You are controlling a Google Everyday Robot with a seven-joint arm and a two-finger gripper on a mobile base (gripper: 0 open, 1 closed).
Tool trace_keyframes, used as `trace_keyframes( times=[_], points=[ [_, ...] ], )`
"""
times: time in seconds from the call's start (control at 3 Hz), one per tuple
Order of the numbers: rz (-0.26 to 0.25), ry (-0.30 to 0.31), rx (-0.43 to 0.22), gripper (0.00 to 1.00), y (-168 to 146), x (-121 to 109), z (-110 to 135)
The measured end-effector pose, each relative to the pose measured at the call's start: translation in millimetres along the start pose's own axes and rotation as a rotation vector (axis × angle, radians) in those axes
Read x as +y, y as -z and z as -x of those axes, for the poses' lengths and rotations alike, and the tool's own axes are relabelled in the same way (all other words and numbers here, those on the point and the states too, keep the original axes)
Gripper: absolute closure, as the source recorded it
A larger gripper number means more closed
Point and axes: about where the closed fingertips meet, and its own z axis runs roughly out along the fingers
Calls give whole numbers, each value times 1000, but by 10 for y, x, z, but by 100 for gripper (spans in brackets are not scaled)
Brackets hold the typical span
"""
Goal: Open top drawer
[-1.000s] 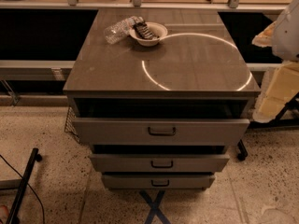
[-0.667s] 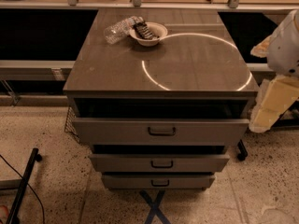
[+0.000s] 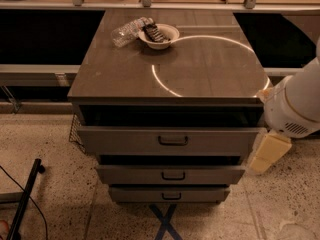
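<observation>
The top drawer point(image 3: 125, 141) is the widest of three grey-brown drawers in a low cabinet. It stands pulled out a little, with a dark gap above its front. Its black loop handle point(image 3: 173, 140) sits at the centre of the front. The middle drawer point(image 3: 130, 174) and bottom drawer point(image 3: 135, 194) lie below it, each stepped back. My white arm point(image 3: 295, 104) comes in from the right edge. My gripper point(image 3: 270, 153), a cream-coloured part, hangs beside the right end of the top drawer front, away from the handle.
On the cabinet top point(image 3: 200, 79) at the back left are a white bowl point(image 3: 159, 35) and a lying plastic bottle point(image 3: 127, 31). A bright ring of light lies on the top. A black pole point(image 3: 25, 199) leans at the lower left. Blue tape point(image 3: 166, 221) crosses the floor.
My arm and gripper have moved down and to the left, from beside the cabinet top to beside the top drawer's right end. The drawers have not moved.
</observation>
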Motion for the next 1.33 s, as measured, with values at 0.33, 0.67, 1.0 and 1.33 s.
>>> trace_keyframes(
  times=[0.33, 0.67, 1.0, 1.33],
  points=[
    [-61, -1, -33, 0, -65, -127, 70],
    [-6, -13, -36, 0, -224, -77, 48],
    [70, -40, -73, 0, -593, -12, 24],
    [117, -69, -119, 0, -920, 29, 18]
  ],
)
